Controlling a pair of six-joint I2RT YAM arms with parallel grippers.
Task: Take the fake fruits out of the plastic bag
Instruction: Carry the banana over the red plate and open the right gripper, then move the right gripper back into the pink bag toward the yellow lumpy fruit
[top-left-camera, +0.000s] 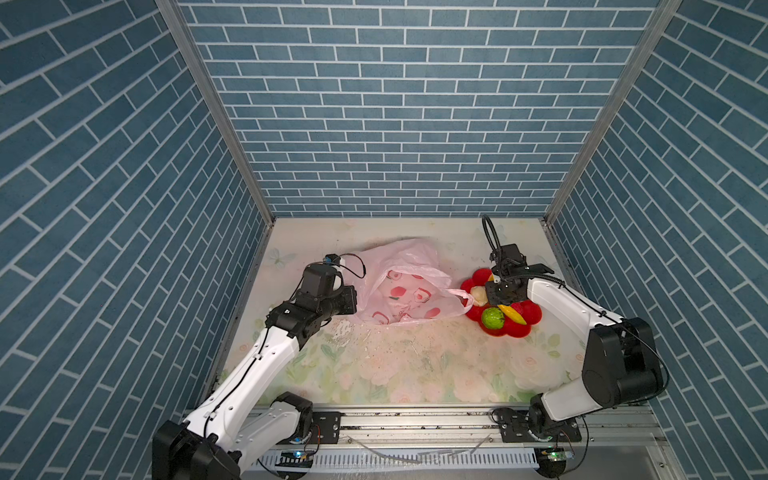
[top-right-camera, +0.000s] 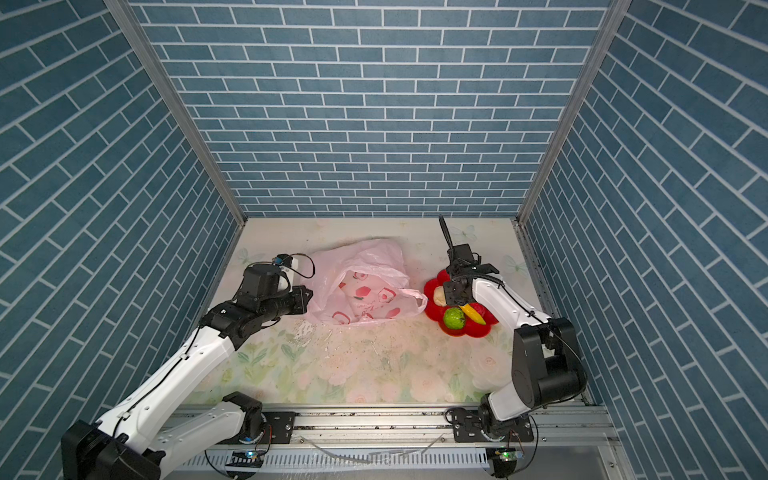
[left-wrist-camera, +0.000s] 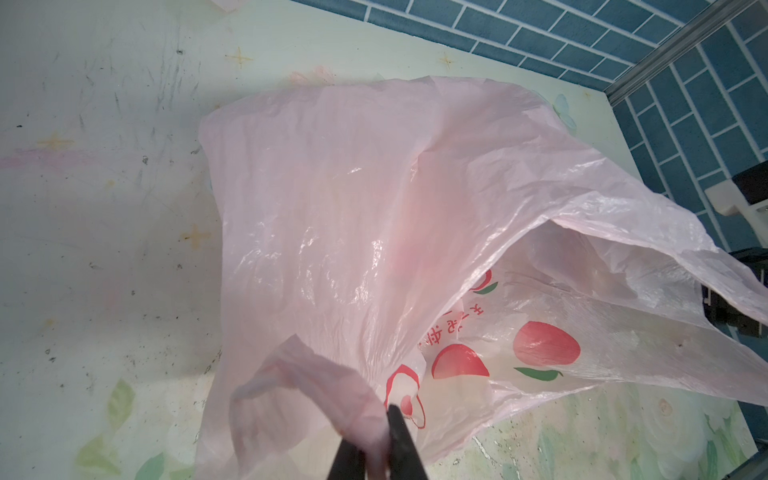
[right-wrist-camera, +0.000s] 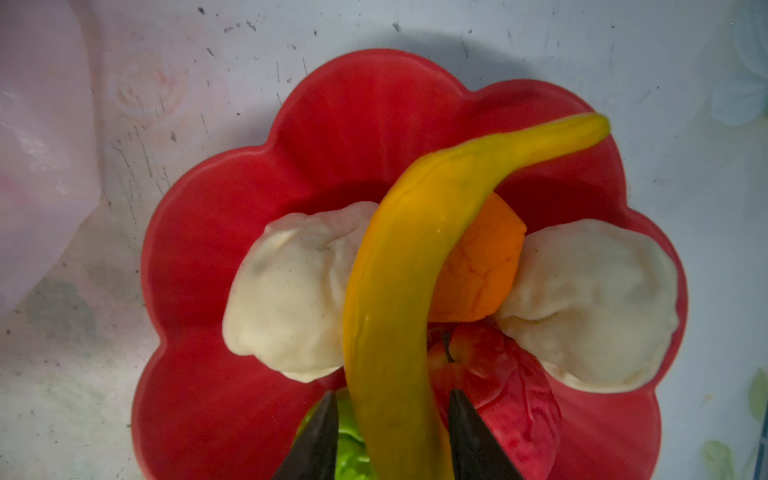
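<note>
The pale-pink plastic bag (top-left-camera: 399, 286) (top-right-camera: 365, 286) (left-wrist-camera: 374, 208) lies mid-table with its mouth open towards the right. My left gripper (top-left-camera: 355, 301) (left-wrist-camera: 372, 440) is shut on one of its loop handles. The fake fruits lie on a red flower-shaped plate (right-wrist-camera: 353, 124) (top-left-camera: 517, 330): a yellow banana (right-wrist-camera: 399, 270) (top-left-camera: 512, 313), a green ball (right-wrist-camera: 353, 449) (top-left-camera: 493, 318), a red fruit (right-wrist-camera: 498, 382), two beige pieces (right-wrist-camera: 291, 291) (right-wrist-camera: 590, 303) and an orange piece (right-wrist-camera: 486, 270). My right gripper (right-wrist-camera: 392, 395) (top-left-camera: 500, 297) hangs over the plate, open, with the banana between its fingers and a gap on each side.
The plate sits just right of the bag's free handle (top-left-camera: 467, 299). Blue brick walls close in the floral table (top-left-camera: 415, 365) on three sides. A metal rail (top-left-camera: 415, 419) runs along the front edge.
</note>
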